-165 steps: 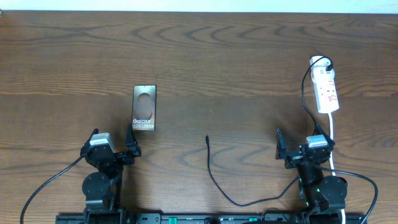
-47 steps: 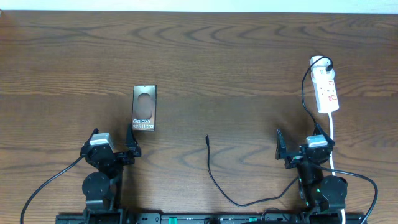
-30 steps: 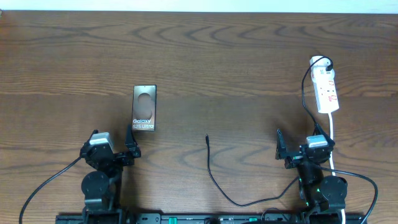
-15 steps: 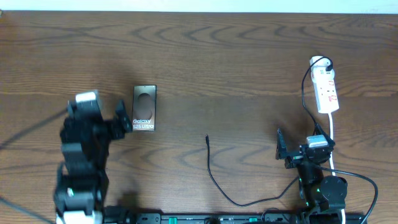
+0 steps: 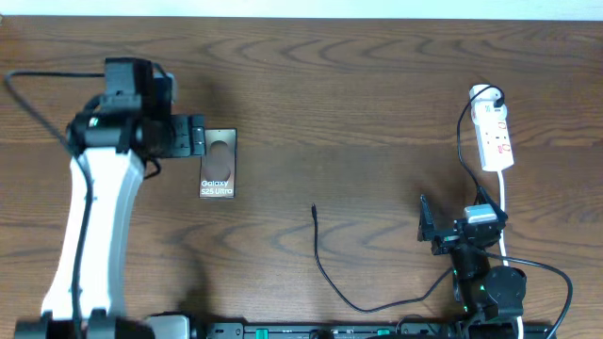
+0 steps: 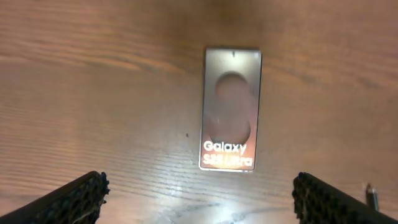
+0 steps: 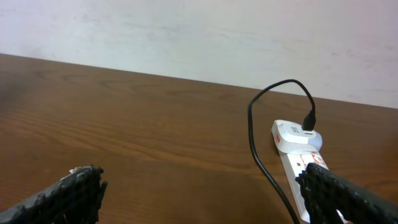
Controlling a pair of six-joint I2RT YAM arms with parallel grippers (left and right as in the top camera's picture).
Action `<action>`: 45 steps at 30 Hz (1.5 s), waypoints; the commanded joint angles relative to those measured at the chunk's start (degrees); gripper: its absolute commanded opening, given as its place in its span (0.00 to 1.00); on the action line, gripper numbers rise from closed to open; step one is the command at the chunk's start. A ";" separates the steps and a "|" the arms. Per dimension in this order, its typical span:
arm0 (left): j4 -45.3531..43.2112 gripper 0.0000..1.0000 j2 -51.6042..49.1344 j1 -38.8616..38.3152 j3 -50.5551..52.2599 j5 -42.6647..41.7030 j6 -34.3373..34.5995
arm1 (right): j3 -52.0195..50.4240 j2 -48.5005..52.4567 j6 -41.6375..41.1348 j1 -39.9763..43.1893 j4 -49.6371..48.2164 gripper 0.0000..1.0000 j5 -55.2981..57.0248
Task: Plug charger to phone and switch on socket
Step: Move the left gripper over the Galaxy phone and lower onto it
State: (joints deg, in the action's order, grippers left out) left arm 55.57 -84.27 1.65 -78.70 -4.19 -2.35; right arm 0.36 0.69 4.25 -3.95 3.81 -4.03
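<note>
The overhead camera looks straight down on the whole table (image 5: 377, 85). The left wrist camera faces down, close over the phone (image 6: 231, 109). The right wrist camera looks low across at the socket (image 7: 289, 138). Overhead shares both.

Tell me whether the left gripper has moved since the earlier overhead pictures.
Yes. Against the phone, which stayed put, the left gripper went from its near left corner to beside its far left corner.
</note>
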 commanded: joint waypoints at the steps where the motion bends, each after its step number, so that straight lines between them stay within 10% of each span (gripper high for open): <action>1: 1.60 0.98 -4.87 -0.24 -1.27 -1.42 -2.12 | -0.04 -0.35 0.74 -0.13 0.26 0.99 0.46; 4: 1.62 0.98 -7.28 -0.24 -1.27 -1.42 -2.12 | -0.04 -0.35 0.74 -0.13 0.26 0.99 0.46; 5: 1.64 0.86 -7.91 -0.24 -1.27 -1.44 -2.12 | -0.04 -0.35 0.74 -0.13 0.28 0.99 0.46; 6: 1.66 0.51 -8.28 -0.24 -1.27 -1.44 -2.12 | -0.04 -0.35 0.74 -0.13 0.28 0.99 0.46; 8: 1.62 0.32 -8.85 -0.24 -1.25 -1.42 -2.12 | -0.04 -0.35 0.74 -0.13 0.28 0.99 0.46; 9: 1.40 0.44 -8.96 -0.24 -1.25 -1.40 -2.12 | -0.04 -0.35 0.74 -0.13 0.28 0.99 0.46; 10: 1.27 0.98 -8.98 -0.24 -1.25 -1.40 -2.12 | -0.04 -0.35 0.74 -0.13 0.26 0.99 0.46; 45: -3.52 0.98 -19.47 -5.60 1.62 -3.34 1.11 | -0.04 -0.35 0.74 -0.13 0.26 0.99 0.46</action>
State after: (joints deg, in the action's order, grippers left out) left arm 52.07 -102.87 -4.19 -77.38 -7.38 -2.48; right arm 0.36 0.69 4.25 -3.95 3.81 -4.03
